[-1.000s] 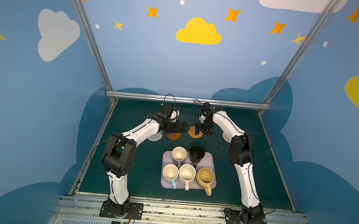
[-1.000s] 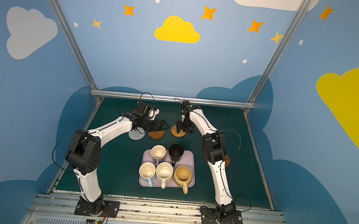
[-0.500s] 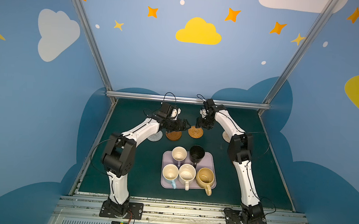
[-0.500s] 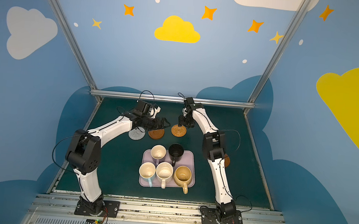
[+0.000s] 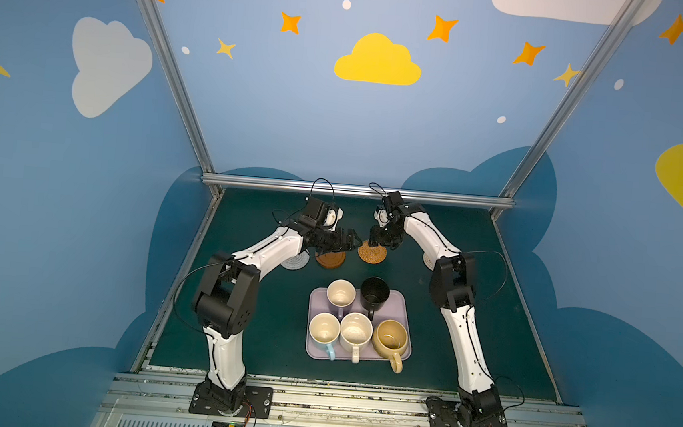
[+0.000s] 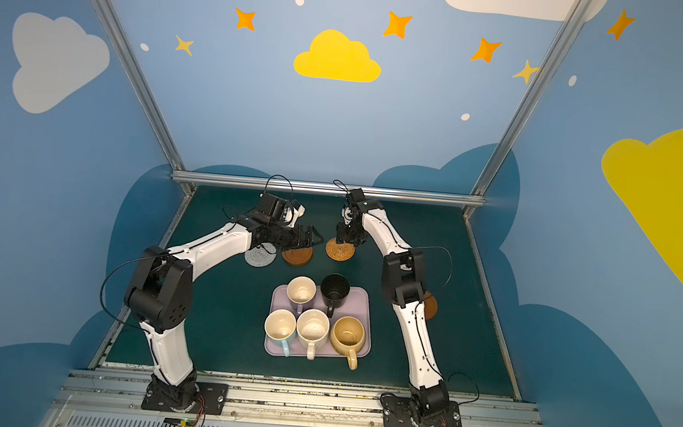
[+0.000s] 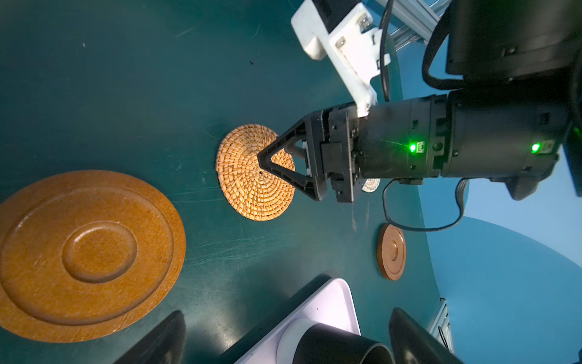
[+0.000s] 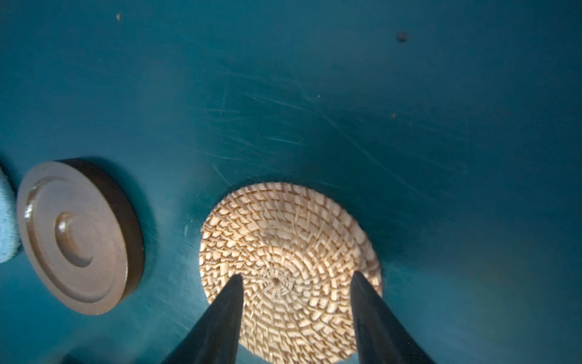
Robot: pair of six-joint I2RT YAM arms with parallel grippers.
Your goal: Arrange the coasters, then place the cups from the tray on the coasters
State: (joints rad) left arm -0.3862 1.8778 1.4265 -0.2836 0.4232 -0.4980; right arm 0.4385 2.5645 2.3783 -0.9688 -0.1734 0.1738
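Your right gripper [image 8: 296, 279] is down over the orange-tan woven coaster [image 8: 283, 233]. The jaws are parted, one black tip either side of the coaster's centre knot, and nothing is gripped between them. In the left wrist view the tips sit right at the weave, but you can't tell whether they actually touch it.

That coaster lies flat on the dark green surface [image 5: 264, 321], toward the far side and about midway across in both top views.

Your left gripper [image 5: 349, 240] hangs near it on the left, above the surface. Its jaws are spread wide and empty, pointing toward the right gripper. Just below the left gripper in a top view is a brown wooden coaster [image 5: 330, 259], lying flat, with a narrow strip of green between it and the woven one. Further left, partly under your left arm, is the pale grey woven coaster [image 5: 296, 259].

Over on the right, the cream woven coaster [image 5: 428, 259] peeks out from behind your right arm. A second brown wooden coaster [image 6: 428, 307] shows in a top view beside that arm's elbow.

Closer to the robot's bases, the lilac tray [image 5: 399, 306] sits flat with all five mugs upright on it. The lilac mug [image 5: 341, 294] and black mug [image 5: 374, 294] are in the far row. The light blue mug [image 5: 324, 331], speckled cream mug [image 5: 356, 333] and squat mustard-tan mug [image 5: 391, 340] are in the near row, handles toward you.
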